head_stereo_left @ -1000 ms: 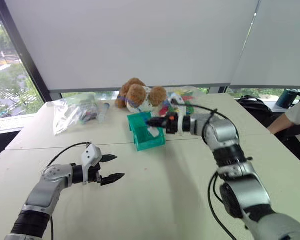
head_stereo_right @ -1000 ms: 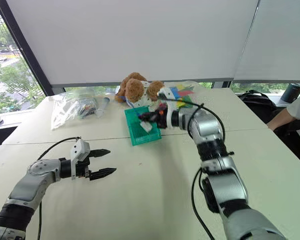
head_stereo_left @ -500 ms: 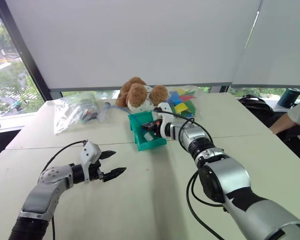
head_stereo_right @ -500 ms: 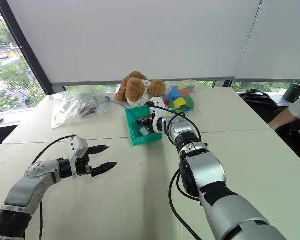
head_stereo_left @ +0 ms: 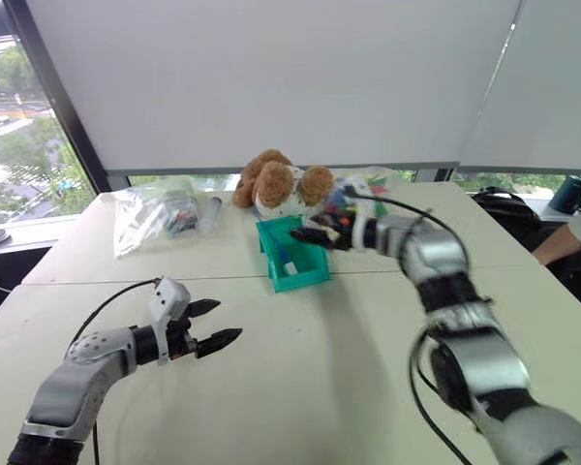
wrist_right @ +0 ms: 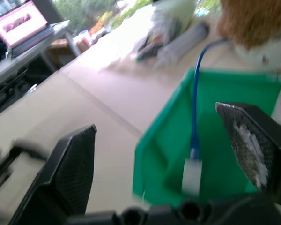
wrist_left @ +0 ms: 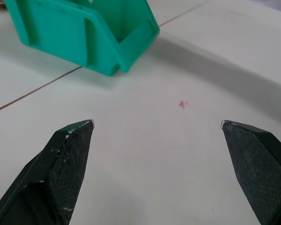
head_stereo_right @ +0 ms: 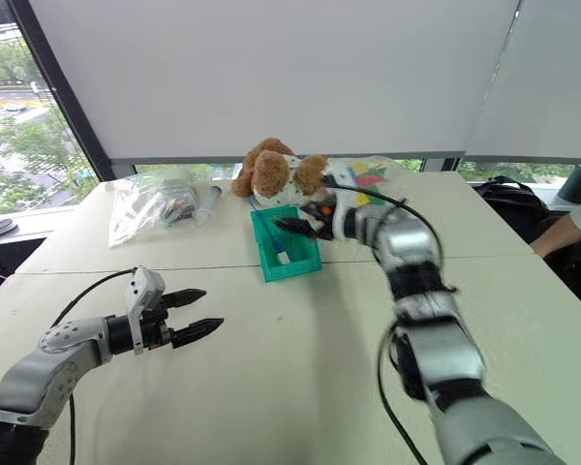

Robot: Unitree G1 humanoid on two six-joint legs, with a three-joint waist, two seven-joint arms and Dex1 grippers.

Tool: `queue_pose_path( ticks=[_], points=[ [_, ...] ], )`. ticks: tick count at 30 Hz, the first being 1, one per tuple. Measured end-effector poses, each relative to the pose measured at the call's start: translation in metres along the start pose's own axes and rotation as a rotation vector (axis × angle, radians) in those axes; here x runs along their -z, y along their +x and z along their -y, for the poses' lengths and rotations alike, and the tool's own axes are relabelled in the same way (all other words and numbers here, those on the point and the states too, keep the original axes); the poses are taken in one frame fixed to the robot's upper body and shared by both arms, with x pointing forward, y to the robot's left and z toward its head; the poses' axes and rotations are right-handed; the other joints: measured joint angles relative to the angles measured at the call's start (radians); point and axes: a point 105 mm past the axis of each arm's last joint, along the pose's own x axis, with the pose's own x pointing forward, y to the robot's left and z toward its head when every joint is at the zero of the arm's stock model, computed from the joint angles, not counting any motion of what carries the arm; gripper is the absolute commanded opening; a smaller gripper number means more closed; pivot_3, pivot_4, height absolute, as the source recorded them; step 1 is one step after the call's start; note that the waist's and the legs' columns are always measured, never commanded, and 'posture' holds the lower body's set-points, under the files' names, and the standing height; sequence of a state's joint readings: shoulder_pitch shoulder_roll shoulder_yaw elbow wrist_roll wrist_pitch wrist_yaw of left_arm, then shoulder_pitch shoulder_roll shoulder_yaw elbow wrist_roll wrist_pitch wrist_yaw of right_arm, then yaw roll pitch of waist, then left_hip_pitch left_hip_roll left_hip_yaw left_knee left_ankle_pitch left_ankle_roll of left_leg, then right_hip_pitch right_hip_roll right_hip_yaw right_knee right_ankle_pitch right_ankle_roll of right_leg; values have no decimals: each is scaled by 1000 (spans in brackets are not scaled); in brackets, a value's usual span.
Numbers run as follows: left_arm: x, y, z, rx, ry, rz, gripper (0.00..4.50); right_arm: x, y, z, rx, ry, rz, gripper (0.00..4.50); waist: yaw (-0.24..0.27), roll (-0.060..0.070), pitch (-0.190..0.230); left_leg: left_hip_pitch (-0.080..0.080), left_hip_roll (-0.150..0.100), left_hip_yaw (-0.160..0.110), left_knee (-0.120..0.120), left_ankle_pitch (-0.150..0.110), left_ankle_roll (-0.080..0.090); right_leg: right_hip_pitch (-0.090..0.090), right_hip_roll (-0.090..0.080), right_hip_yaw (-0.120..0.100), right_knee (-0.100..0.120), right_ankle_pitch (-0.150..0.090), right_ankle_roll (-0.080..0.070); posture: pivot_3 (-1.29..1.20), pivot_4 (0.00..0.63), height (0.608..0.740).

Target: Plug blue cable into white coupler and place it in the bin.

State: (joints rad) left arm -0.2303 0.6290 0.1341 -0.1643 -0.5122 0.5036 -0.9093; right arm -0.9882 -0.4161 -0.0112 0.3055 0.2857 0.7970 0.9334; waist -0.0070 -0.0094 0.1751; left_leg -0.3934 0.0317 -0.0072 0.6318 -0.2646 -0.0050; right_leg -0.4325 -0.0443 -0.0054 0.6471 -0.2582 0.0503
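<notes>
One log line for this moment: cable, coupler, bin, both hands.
blue cable plugged into white coupler | both in bin | right gripper open above bin | left gripper open, empty

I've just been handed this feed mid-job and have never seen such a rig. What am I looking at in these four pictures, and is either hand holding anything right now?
It is a humanoid robot with two arms, each ending in two black fingers. The two wide pictures come from cameras on its head, looking down over a pale table. The close-ups come from cameras on each wrist, looking along that arm's own fingers.

The left gripper hovers open over the bare table, holding nothing. The right gripper is open at the bin, also holding nothing.

Inside the bin lies the white coupler with the blue cable plugged in and trailing out over the back wall. Behind are a teddy bear, a clear bag and a bag of coloured pieces.
</notes>
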Motion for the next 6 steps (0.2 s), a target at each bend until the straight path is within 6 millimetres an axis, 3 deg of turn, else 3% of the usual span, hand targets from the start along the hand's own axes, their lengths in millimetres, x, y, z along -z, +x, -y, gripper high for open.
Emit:
queue_pose_path(
  ticks=[3, 6],
  points=[
    [-8, -2, 1, -2, 3, 15, 4500, 27, -33, -18, -7, 6, -89, 4460, -8, 1, 1, 1, 0, 0, 1, 0, 0, 0, 0, 1, 1, 0, 1, 0, 150, 740],
    [-13, -5, 3, -9, 9, 24, 4500, 36, -59, -35, -16, -33, -134, 4460, -13, 1, 1, 3, 0, 1, 1, 0, 0, 0, 4, 2, 2, 0, 1, 0, 150, 740]
  ],
)
